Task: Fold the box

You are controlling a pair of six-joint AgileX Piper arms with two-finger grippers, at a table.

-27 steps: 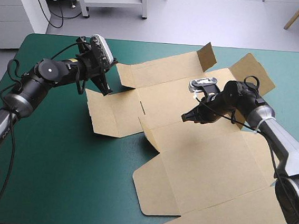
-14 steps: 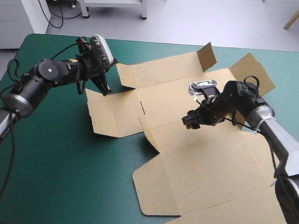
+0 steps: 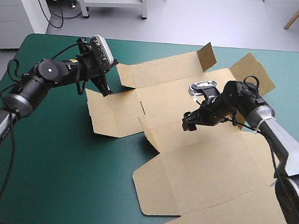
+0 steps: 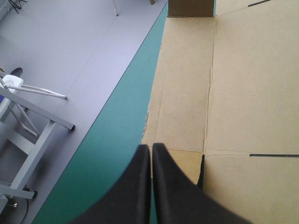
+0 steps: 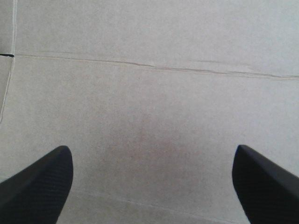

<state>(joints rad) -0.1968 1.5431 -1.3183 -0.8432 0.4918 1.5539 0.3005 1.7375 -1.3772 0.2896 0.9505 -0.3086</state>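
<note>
Box (image 3: pixel 202 165) lies mostly flat before you, your left gripper (image 4: pixel 150 145) pinching its far-left edge, your right gripper (image 5: pixel 152 148) spread wide above its middle panel.

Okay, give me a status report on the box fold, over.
Left gripper shut on the box, at its left side. Right gripper open, over the board's middle. Box mostly flat, a few flaps lifted. Nothing in the way.

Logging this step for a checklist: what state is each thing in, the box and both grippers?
box: unfolded, mostly flat on the teal-green cover; left-end panel lifted, small far flap upright.
left gripper: shut on the box's lifted panel edge.
right gripper: open, over the box's middle panel, holding nothing.
</note>
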